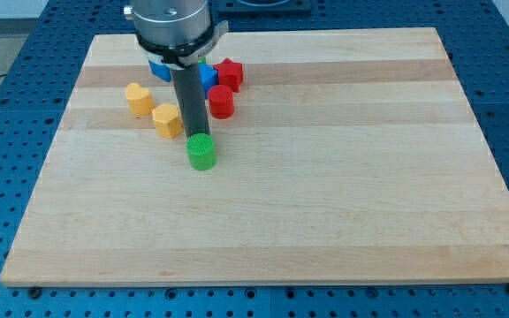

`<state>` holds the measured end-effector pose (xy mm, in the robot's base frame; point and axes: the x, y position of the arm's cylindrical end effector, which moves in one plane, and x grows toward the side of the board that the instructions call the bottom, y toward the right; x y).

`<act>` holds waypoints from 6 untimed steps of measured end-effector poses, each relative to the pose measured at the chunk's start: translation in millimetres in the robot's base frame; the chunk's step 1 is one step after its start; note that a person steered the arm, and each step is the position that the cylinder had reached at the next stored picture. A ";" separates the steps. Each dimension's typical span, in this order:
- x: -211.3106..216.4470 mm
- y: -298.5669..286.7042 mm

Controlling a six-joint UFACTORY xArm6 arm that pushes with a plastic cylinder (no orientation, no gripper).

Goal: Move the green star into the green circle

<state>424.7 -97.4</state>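
Observation:
A green round block (202,152) stands on the wooden board (325,194), left of centre. My tip (194,136) comes down right at this block's upper-left edge, touching or nearly touching it. Only a small bit of the green star shows, just right of the rod, behind a blue block; the arm's head and rod cover part of the block cluster near the view's top.
A yellow heart-like block (137,97) and a yellow hexagonal block (167,120) lie left of the rod. A red round block (221,102) and a red star (229,72) lie right of it. Blue blocks (208,76) sit partly hidden behind the rod.

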 end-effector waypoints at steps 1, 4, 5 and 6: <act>-21.3 58.0; -191.7 42.5; -156.8 -34.7; -102.2 -70.8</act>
<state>322.6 -168.2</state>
